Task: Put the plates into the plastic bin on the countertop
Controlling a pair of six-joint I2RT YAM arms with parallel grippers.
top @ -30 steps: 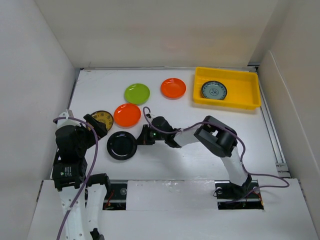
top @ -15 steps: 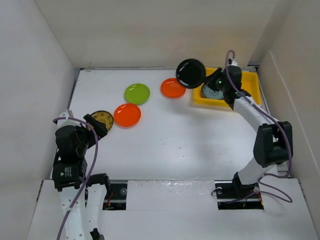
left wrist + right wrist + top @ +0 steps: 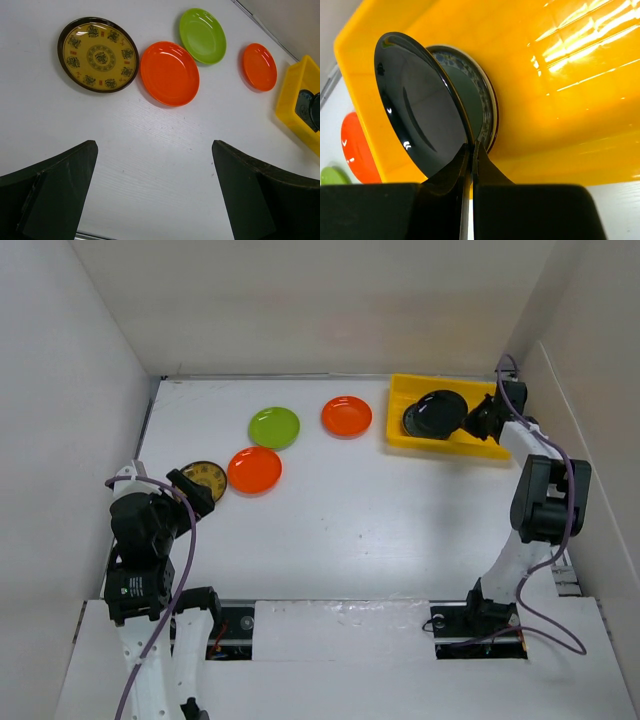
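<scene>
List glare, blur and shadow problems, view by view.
Right wrist: streaks of glare on the bin floor, small highlights on the black plate, the right gripper a dark mass below. Left wrist: even light, patterned plate sharp, the left gripper dark and featureless. Top external: soft even light, barely any shadows.

Countertop (image 3: 380, 510) centre open; four plates (image 3: 254, 470) cluster left; black plate (image 3: 437, 412) fills bin (image 3: 420, 447) left.

Black plate (image 3: 437, 412), yellow bin (image 3: 490, 440)
</scene>
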